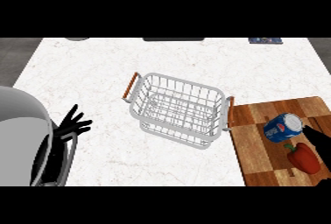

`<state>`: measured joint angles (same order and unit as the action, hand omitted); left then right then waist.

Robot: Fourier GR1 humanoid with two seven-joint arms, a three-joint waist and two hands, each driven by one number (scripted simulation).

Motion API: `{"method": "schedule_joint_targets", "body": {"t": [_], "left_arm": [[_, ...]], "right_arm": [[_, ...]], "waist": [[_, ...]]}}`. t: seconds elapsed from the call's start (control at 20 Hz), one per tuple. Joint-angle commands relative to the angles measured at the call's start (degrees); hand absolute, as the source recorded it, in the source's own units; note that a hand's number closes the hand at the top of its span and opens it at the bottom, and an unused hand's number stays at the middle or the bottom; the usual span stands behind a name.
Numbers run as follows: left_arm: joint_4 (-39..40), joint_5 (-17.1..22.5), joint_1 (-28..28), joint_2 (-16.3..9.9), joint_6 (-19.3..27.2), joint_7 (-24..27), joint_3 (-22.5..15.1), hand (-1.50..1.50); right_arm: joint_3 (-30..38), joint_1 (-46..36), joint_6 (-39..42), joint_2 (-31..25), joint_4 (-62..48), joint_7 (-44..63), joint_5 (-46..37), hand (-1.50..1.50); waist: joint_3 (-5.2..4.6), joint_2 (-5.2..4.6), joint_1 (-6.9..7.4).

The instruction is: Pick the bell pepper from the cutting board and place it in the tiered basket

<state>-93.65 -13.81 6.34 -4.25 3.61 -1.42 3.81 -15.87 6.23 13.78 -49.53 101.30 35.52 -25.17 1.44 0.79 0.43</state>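
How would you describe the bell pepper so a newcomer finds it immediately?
Start at the wooden cutting board at the counter's right, beside the wire tiered basket. Near the board's lower right lies the bell pepper. It is red with a green stem, unlike the blue can just above it.

Even bright overhead light on pale counter (97, 78); soft faint shadow beneath wire basket (177, 109); no glare, no blur.
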Motion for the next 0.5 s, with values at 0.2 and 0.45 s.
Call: {"method": "schedule_joint_targets", "body": {"t": [0.2, 0.45], "left_arm": [[6.9, 3.3, 3.5, 4.0, -0.6, -0.4, -1.0, 0.0], [5.8, 3.7, 0.8, 3.4, -1.4, -3.8, -0.3, 0.0]], "right_arm": [[-1.0, -2.7, 1.3, 3.2, -5.8, -0.7, -0.5, -1.5], [-1.0, -2.8, -1.0, 4.5, -11.0, -4.1, -2.6, 1.5]], "waist": [[-1.47, -1.1, 0.12], [-1.39, -1.13, -0.24]]}}
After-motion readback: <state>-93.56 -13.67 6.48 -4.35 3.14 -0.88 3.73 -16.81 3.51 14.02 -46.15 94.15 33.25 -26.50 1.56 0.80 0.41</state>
